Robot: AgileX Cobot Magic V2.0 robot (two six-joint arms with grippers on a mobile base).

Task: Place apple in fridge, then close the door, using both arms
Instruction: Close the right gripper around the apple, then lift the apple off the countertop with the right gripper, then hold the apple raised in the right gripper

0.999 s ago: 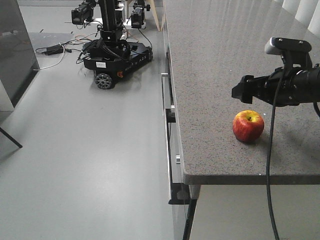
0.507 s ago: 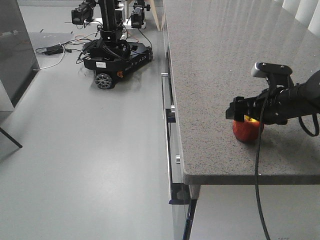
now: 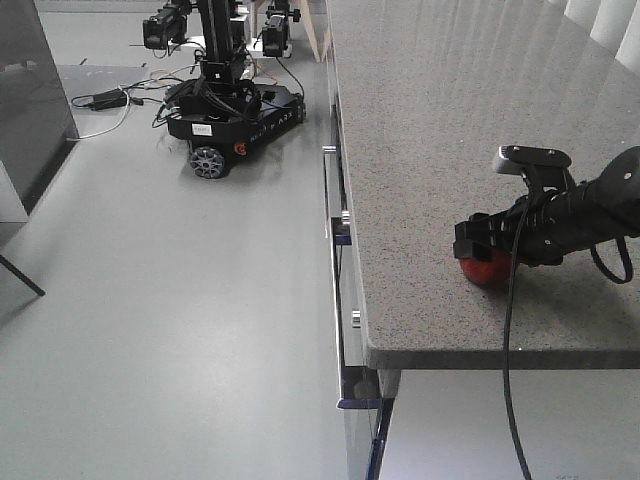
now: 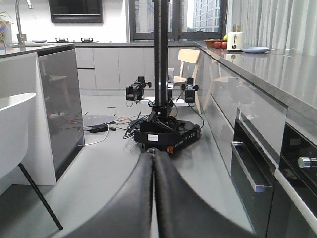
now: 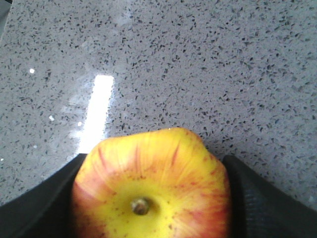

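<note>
The red and yellow apple point(image 3: 487, 271) rests on the grey speckled counter point(image 3: 430, 150) near its front edge. My right gripper point(image 3: 482, 252) has come down over it from the right. In the right wrist view the apple point(image 5: 153, 193) fills the space between the two black fingers point(image 5: 34, 203), stem up; the jaws are spread wide, one at each side of the apple. My left gripper point(image 4: 153, 156) is shut and empty, held out over the floor. The dark grey fridge point(image 3: 25, 100) stands at the far left, also in the left wrist view point(image 4: 62, 109). Its inside is hidden.
Another black wheeled robot base point(image 3: 232, 110) with cables stands on the floor at the back point(image 4: 166, 134). Oven and drawer handles point(image 3: 335, 300) line the counter's front. A white chair point(image 4: 15, 129) with a black leg is at the left.
My right gripper has moved down and a little left, from above the apple to around it. The apple has stayed in its place on the counter.
</note>
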